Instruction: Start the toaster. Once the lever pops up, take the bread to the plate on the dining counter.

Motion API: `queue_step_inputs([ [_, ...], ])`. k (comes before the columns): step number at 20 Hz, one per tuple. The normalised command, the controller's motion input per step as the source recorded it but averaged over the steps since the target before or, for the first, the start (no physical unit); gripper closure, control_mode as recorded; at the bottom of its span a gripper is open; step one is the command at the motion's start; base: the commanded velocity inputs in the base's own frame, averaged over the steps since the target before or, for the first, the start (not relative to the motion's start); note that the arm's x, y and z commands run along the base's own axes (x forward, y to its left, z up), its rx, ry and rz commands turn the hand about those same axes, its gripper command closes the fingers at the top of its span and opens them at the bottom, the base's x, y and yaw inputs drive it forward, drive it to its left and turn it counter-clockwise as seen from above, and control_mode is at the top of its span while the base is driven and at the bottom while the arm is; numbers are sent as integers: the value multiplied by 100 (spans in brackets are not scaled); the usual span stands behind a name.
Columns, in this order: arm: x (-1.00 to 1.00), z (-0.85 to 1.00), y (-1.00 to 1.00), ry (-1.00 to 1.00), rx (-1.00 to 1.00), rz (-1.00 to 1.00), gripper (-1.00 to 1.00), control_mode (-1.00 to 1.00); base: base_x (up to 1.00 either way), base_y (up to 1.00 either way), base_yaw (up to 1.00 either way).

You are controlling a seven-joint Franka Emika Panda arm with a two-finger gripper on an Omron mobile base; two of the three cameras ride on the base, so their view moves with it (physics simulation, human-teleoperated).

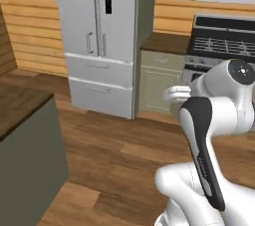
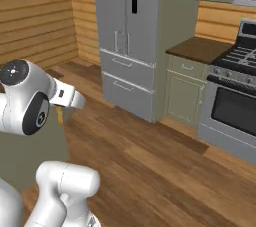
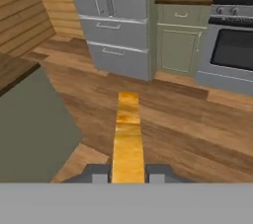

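Note:
My gripper [image 3: 128, 174] is shut on the bread [image 3: 128, 134]. In the hand view the slice is edge-on, a golden-brown crust strip standing out from between the two finger tips, in the air above the wooden floor. A sliver of the bread [image 2: 60, 116] also hangs below the hand in the right base view. The corner of the dining counter [image 1: 17, 105], with a dark wood top over a plain grey-green side, lies to the left of the arm and shows again as the dining counter [image 3: 12, 70] in the hand view. The toaster, its lever and the plate are out of view.
Ahead stands a tall grey fridge [image 1: 99, 36] with bottom drawers. To its right are sage-green cabinets under a dark wood worktop [image 2: 197, 48], then a stove with an oven [image 2: 232, 106]. Open wooden floor [image 1: 124, 155] lies between me and them.

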Motion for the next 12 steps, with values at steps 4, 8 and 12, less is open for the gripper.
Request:
queue_step_inputs([
  [4, 0, 0, 0, 0, 0, 0, 100, 100, 100, -57, 48],
  [8, 0, 0, 0, 0, 0, 0, 100, 100, 100, -53, 54],
  [12, 0, 0, 0, 0, 0, 0, 100, 100, 100, -44, 58],
])
